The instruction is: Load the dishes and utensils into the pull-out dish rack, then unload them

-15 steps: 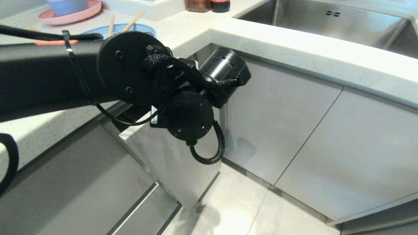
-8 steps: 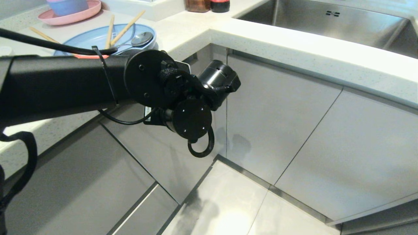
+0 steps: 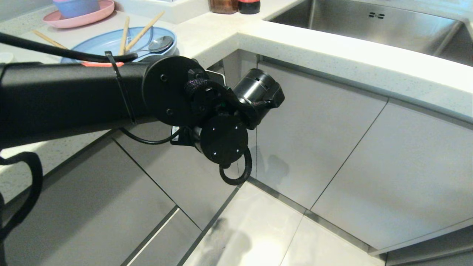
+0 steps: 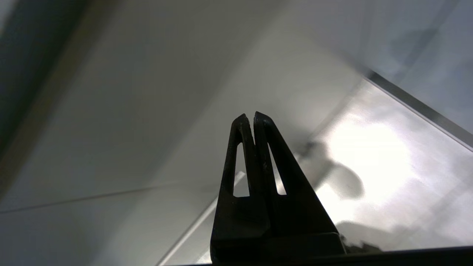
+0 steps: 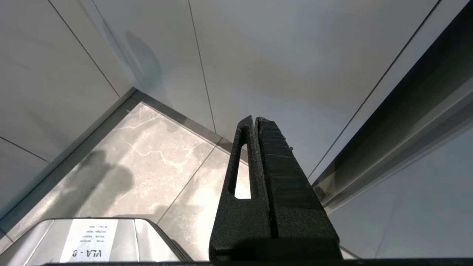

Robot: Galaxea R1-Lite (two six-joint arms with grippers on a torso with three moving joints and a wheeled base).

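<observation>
Head view showed the left arm [image 3: 74, 99] reaching across in front of the pale-grey cabinet fronts [image 3: 314, 133], below the countertop [image 3: 332, 62] corner, while the light-blue plate [image 3: 107, 40] sat up on the counter with the chopsticks [image 3: 142, 31] and a metal spoon [image 3: 160, 43] lying on it. Left wrist view showed the left gripper [image 4: 250, 117] clenched on nothing, pointing at the cabinet panel and glossy floor [image 4: 369, 166]. The right gripper [image 5: 254, 120] was likewise pressed closed and empty, hanging low over the marbled floor tiles.
</observation>
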